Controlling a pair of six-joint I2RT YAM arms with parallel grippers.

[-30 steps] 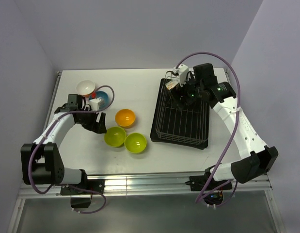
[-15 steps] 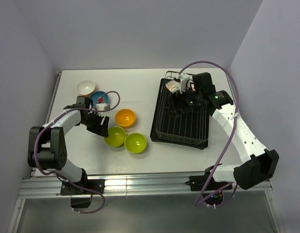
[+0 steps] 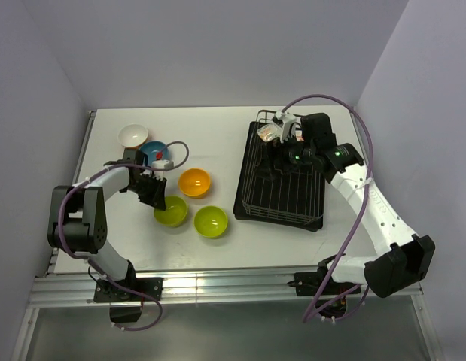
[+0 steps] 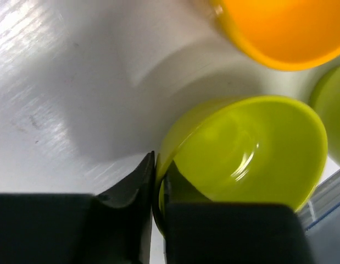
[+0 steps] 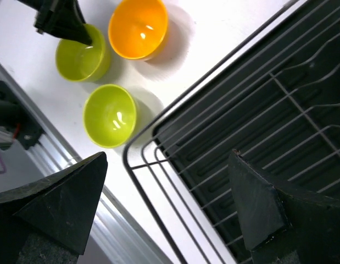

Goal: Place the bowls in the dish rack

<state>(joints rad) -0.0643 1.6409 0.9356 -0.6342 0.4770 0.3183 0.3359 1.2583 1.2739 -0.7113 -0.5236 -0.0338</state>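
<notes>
My left gripper [image 3: 155,197] is shut on the near rim of a lime green bowl [image 3: 172,211], one finger inside and one outside [image 4: 157,168]. That bowl [image 4: 246,154] sits on the white table beside the orange bowl [image 3: 194,182] and the second lime green bowl [image 3: 210,221]. A blue bowl [image 3: 151,152] and a white bowl [image 3: 132,135] lie behind the left arm. My right gripper [image 5: 167,159] hangs open and empty over the left side of the black wire dish rack [image 3: 281,188].
A pale object with orange marks [image 3: 269,134] sits at the rack's far-left corner, partly hidden by the right arm. The table's metal front rail [image 3: 217,282] runs below the bowls. Purple cables loop above both arms.
The left gripper has reached the lime green bowl and closed on its rim. The right arm has shifted slightly above the rack, its fingers staying apart.
</notes>
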